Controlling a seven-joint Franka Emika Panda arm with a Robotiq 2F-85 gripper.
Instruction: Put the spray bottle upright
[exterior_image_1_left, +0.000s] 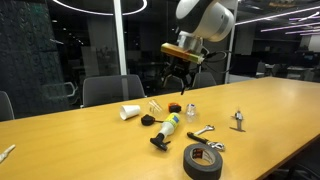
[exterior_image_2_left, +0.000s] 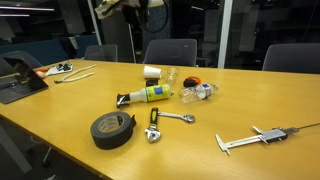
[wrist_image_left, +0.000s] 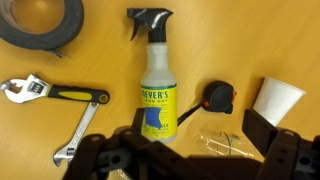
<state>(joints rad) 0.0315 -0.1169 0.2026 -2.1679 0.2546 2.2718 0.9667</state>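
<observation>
The spray bottle (exterior_image_1_left: 166, 128) lies on its side on the wooden table, a pale yellow-green body with a black trigger head. It also shows in the other exterior view (exterior_image_2_left: 150, 95) and in the wrist view (wrist_image_left: 158, 80), where its head points to the top of the frame. My gripper (exterior_image_1_left: 178, 76) hangs well above the table, over the objects, open and empty. In the wrist view its two dark fingers (wrist_image_left: 182, 142) spread wide on either side of the bottle's base.
A black tape roll (exterior_image_1_left: 203, 160) lies near the table's front edge. Two wrenches (wrist_image_left: 55, 95), a black tape measure (wrist_image_left: 220, 97), a white paper cup (wrist_image_left: 278, 98) and a clear plastic cup (wrist_image_left: 225, 140) surround the bottle. A caliper (exterior_image_2_left: 260, 137) lies further off.
</observation>
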